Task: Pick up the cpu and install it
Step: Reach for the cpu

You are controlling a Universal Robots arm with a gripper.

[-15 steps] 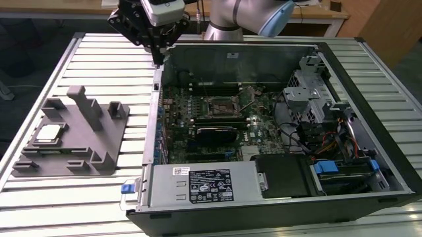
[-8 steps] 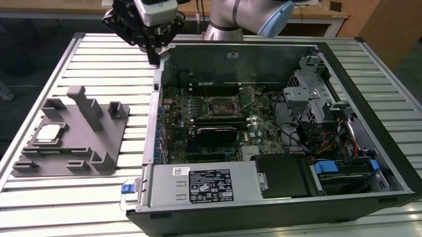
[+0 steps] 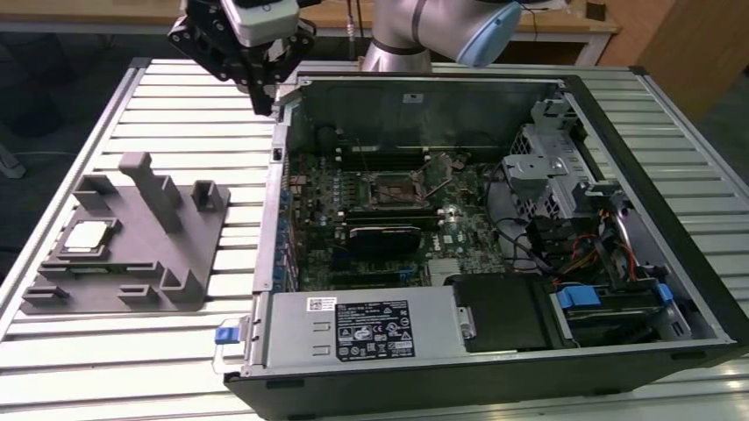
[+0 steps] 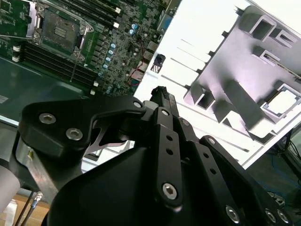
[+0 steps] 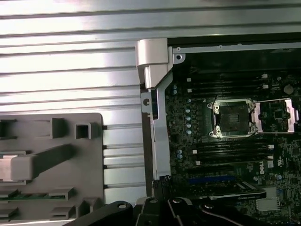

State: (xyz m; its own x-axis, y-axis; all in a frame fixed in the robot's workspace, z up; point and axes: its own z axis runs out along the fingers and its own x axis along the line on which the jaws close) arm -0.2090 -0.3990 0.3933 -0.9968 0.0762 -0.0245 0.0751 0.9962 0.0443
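The cpu (image 3: 88, 237), a flat silver square, lies in a recess of the grey moulded tray (image 3: 175, 254) at the exterior view's left. In the second wrist view the cpu (image 4: 284, 101) sits in the tray (image 4: 225, 61) far beyond the fingertips. My gripper (image 3: 266, 103) hangs high over the back left corner of the open computer case, shut and holding nothing. It is apart from both the tray and the dark socket (image 3: 397, 189) on the motherboard. The first wrist view shows the socket (image 5: 233, 117) with its metal load plate (image 5: 277, 115) swung open, and the gripper (image 5: 160, 181) at the case wall.
The open black computer case (image 3: 655, 114) lies on a slatted metal table (image 3: 175, 114). Inside are the power supply (image 3: 363, 324), a drive cage (image 3: 550, 175) with cables, and memory slots beside the socket. Upright posts (image 3: 146, 189) rise from the tray near the cpu.
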